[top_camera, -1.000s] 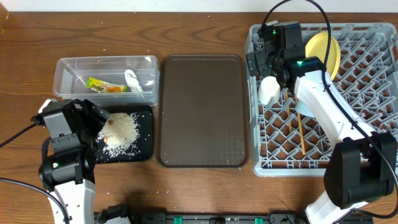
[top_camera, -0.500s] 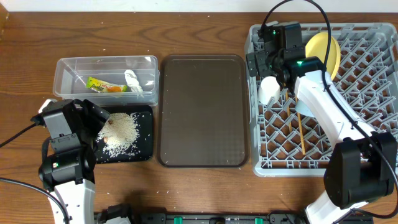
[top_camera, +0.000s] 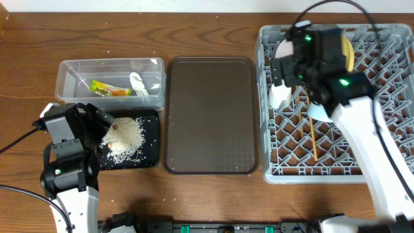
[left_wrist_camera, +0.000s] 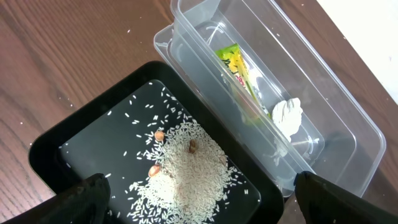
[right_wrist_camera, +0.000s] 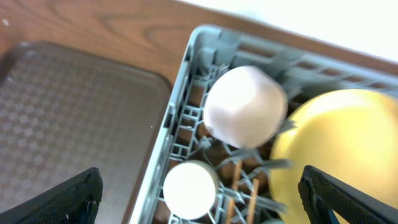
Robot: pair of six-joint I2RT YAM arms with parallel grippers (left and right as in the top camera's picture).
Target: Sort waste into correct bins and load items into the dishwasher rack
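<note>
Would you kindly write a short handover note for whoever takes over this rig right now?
Left gripper open, holding nothing, above the black tray.
Right gripper open, holding nothing, above the dishwasher rack, near the white bowl.
Snack wrapper and tissue lie in the clear tub; rice in the black tray.
Yellow plate, white bowl, small white cup and chopsticks are in the rack; light blue bowl is mostly hidden under the right arm.
Done: sorting and loading, as far as visible.
Left: apparently nothing; check the blue bowl's seating.
</note>
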